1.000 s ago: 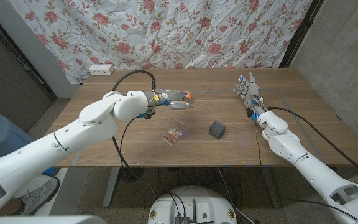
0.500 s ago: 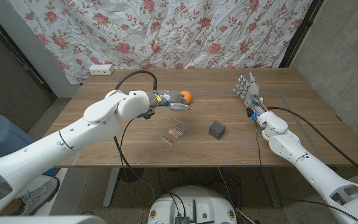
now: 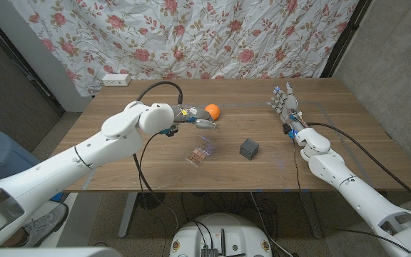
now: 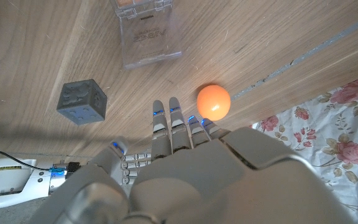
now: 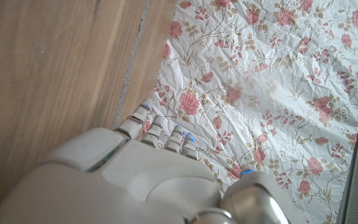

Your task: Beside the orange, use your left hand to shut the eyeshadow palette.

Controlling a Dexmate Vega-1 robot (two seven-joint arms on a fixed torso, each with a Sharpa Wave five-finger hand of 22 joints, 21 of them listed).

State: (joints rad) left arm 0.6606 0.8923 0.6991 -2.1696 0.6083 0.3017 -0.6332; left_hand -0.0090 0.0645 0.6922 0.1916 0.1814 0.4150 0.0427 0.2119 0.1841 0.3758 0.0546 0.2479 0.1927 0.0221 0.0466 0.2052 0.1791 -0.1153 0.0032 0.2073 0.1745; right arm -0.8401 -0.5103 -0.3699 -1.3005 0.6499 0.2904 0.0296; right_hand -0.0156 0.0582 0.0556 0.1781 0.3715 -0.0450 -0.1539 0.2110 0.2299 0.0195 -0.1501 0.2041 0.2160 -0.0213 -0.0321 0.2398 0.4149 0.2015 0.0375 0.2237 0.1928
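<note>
I see the small clear-plastic eyeshadow palette (image 3: pixel 200 154) lying open on the brown wooden table (image 3: pixel 120 153), near the middle, with its transparent lid (image 4: pixel 148 43) standing up from the pan tray's edge. The round orange fruit (image 3: pixel 212 111) sits well apart from it, toward the far edge; a dark grey cube (image 3: pixel 248 148) stands just to the palette's right.

My left hand (image 3: pixel 195 118) hovers above the table close to the orange, fingers (image 4: pixel 173 127) extended and apart, holding nothing. My right hand (image 3: pixel 284 101) stands at the far right of the table with its fingers pointing up and spread, also holding nothing.

Handling assessment — the palette looks light, rigid and smooth, so I expect it to skate across the wood under any sideways push. The thin lid and its hinge are probably the fragile parts. I would not grip the case at all: I would bring fingertips behind the free edge of the lid, swing it over the tray, then press down on the lid's centre — straight down, lightly, until it seats.
</note>
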